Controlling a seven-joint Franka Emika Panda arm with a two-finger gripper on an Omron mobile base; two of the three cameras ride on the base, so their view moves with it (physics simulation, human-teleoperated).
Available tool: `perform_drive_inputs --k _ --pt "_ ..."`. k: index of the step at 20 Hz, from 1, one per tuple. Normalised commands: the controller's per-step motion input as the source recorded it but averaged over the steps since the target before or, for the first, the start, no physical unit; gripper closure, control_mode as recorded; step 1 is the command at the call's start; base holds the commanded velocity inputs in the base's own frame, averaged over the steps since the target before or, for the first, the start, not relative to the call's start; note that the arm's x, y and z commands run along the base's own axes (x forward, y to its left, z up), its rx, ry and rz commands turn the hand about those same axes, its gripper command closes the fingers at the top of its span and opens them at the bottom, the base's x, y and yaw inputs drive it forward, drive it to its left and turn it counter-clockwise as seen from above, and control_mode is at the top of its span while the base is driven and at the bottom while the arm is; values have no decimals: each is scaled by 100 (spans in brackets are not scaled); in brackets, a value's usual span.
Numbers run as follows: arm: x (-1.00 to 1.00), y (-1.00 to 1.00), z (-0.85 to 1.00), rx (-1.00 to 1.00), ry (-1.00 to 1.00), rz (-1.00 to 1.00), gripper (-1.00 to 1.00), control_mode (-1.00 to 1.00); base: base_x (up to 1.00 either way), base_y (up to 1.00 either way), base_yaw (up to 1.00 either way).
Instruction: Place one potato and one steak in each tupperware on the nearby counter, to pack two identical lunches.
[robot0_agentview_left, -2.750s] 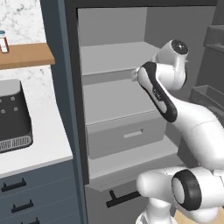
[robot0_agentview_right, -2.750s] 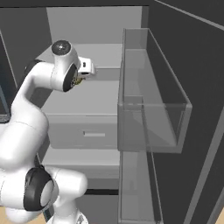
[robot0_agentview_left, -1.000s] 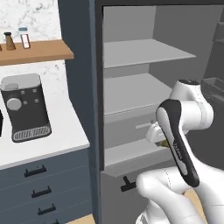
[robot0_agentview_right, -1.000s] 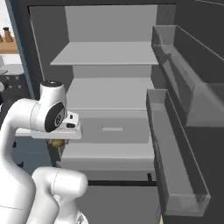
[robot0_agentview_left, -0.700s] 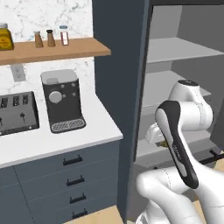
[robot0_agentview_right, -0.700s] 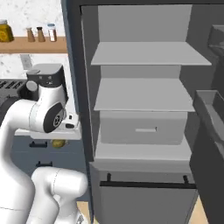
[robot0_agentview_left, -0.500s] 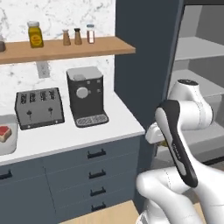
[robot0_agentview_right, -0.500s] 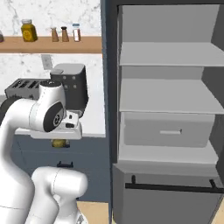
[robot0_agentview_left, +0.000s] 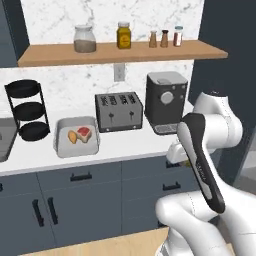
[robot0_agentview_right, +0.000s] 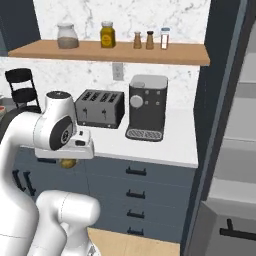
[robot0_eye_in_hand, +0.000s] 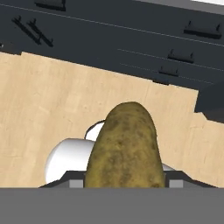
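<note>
Swinging away from the fridge, the base now faces the counter (robot0_agentview_left: 125, 145), where a tupperware (robot0_agentview_left: 76, 138) near the toaster (robot0_agentview_left: 119, 111) already holds a potato and steak, while the fingers pinch another potato (robot0_eye_in_hand: 125, 148) above the floor.

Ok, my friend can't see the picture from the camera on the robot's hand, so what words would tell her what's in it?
A brown, lumpy potato fills the middle, held in the robot's pincer right at the bottom edge. Below it lies a pale wooden floor, with dark blue-grey cabinet drawers and their black bar handles across the top.
</note>
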Motion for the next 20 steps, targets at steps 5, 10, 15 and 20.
perform_drive_inputs --k 5,10,15,20 --pt "0 0 0 0 0 0 100 100 13 99 7" --pt "0 0 0 0 0 0 100 100 20 98 0" --pt "0 0 0 0 0 0 100 100 42 94 -1" --pt "0 0 0 0 0 0 100 100 66 76 -7"
